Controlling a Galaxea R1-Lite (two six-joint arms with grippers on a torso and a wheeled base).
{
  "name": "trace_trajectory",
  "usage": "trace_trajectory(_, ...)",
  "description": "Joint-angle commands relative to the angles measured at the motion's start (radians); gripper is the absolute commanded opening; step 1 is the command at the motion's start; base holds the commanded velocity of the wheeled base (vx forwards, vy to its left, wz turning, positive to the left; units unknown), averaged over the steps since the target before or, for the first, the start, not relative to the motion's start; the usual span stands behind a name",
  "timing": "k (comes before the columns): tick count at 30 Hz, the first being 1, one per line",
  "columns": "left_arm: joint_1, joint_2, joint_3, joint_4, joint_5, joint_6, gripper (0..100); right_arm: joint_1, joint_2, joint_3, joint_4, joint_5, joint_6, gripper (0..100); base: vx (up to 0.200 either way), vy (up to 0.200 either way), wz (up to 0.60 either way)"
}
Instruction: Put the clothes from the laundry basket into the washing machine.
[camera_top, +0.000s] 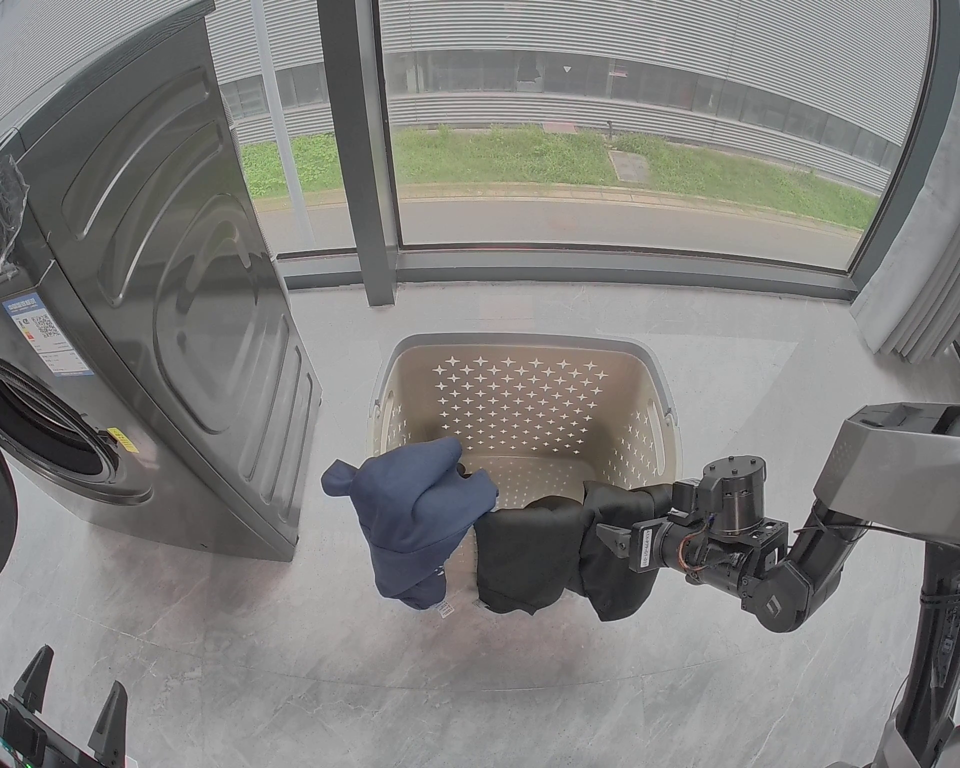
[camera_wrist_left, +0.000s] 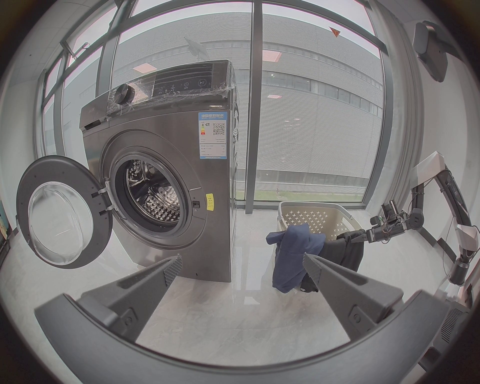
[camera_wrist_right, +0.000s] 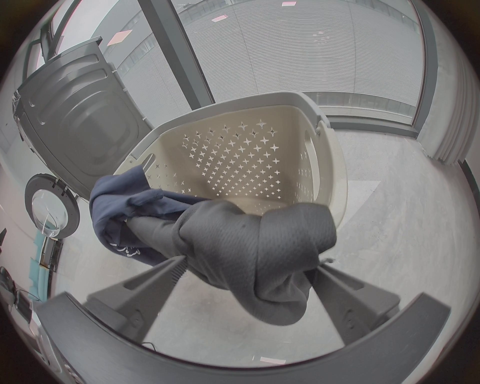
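My right gripper (camera_wrist_right: 245, 272) was just starting to close on a bunched dark grey garment (camera_top: 545, 560), draped over the near rim of the laundry basket (camera_top: 525, 400). A blue garment (camera_top: 415, 520) hung tangled with the grey one on the side toward the washing machine (camera_top: 150, 300), its lower end dangling above the floor (camera_top: 500, 690). The cream basket, pierced with star-shaped holes, stood on the floor close to the edge along the window (camera_top: 620, 130). The washing machine stood just beside the basket, to my left. Its round door (camera_wrist_left: 62, 212) was swung wide open, showing the steel drum (camera_wrist_left: 152, 192). My left gripper (camera_wrist_left: 241, 260) hung low near me, its fingers apart and holding nothing, well apart from the clothes.
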Motion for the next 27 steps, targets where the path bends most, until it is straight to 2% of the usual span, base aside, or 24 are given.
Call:
trace_trajectory(1,0.000,-0.012,0.016,0.000,0.000,-0.001,100,-0.001,0.028,-0.004,-0.034,0.002,-0.001,0,0.000,0.000,0.00)
trace_trajectory(9,0.000,-0.012,0.016,0.000,0.000,-0.001,100,0.026,-0.055,0.070,-0.078,0.003,-0.001,0,0.000,0.000,0.00)
trace_trajectory(13,0.000,-0.012,0.016,0.000,0.000,-0.001,100,0.054,-0.157,0.142,-0.100,0.003,0.003,0,0.000,0.000,0.00)
trace_trajectory(14,0.000,-0.012,0.016,0.000,0.000,-0.001,100,0.057,-0.237,0.168,-0.106,-0.006,0.005,0,0.000,0.000,0.00)
trace_trajectory(21,0.000,-0.012,0.016,0.000,0.000,0.002,100,0.072,-0.484,0.193,-0.089,-0.008,0.005,0,0.000,0.000,0.00)
trace_trajectory(22,0.000,-0.012,0.016,-0.002,0.000,0.004,100,0.098,-0.558,0.199,-0.087,-0.009,0.000,0,0.000,0.000,0.00)
trace_trajectory(27,-0.001,-0.012,0.016,0.000,-0.004,0.010,100,0.137,-0.667,0.199,-0.038,-0.012,-0.001,0,0.000,0.000,0.00)
